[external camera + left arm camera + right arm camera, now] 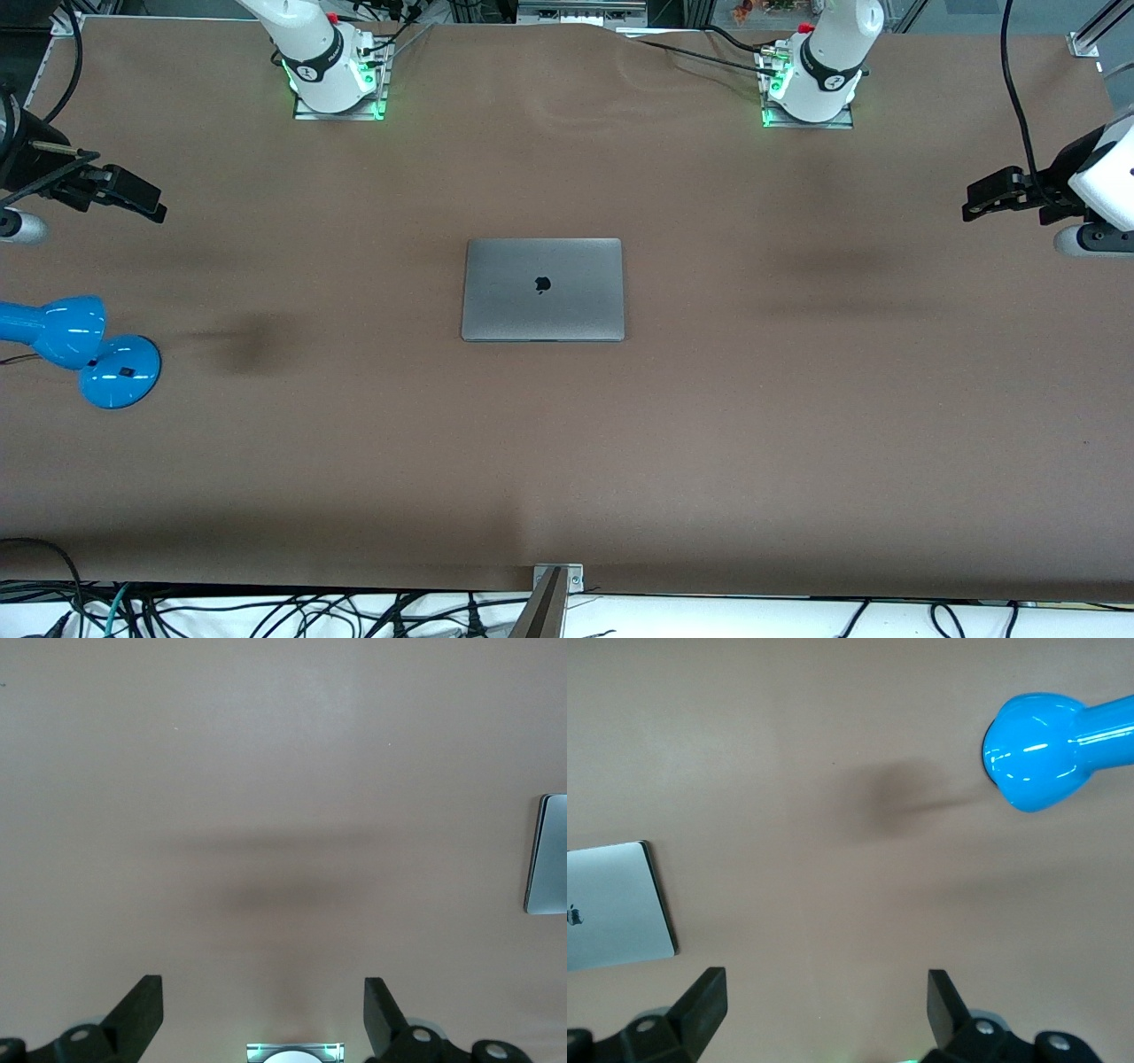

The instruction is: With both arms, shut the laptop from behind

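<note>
The space-grey laptop (542,289) lies shut and flat at the middle of the brown table, its lid with the black apple logo facing up. A corner of it shows in the left wrist view (547,853) and in the right wrist view (616,904). My left gripper (985,202) is open and empty, held up over the left arm's end of the table, well away from the laptop. My right gripper (146,206) is open and empty, held up over the right arm's end of the table. Both grippers' fingers (142,1010) (704,1001) stand wide apart over bare table.
A blue desk lamp (80,346) stands at the right arm's end of the table, its head in the right wrist view (1036,749). The arm bases (337,80) (811,84) stand along the table's edge farthest from the front camera. Cables hang off the near edge.
</note>
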Controlling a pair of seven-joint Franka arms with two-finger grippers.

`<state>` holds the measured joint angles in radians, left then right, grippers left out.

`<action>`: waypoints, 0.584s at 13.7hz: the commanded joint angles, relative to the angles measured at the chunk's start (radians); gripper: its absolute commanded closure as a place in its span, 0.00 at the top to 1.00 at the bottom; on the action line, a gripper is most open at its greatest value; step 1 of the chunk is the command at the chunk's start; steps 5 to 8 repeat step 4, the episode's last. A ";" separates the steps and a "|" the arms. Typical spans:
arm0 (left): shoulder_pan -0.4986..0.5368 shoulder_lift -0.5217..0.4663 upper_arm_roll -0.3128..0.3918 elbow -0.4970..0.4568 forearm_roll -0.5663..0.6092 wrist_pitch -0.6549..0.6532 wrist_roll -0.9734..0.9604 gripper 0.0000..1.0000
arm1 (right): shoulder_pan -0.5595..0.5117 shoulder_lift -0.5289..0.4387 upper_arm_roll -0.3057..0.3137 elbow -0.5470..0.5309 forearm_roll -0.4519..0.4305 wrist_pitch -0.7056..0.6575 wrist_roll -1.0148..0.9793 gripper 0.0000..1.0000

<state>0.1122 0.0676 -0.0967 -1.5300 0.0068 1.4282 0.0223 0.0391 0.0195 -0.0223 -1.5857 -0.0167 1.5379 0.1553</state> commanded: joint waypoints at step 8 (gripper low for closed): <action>0.003 0.004 -0.015 0.014 0.016 -0.002 0.007 1.00 | 0.008 -0.003 -0.010 0.000 0.015 0.007 0.003 1.00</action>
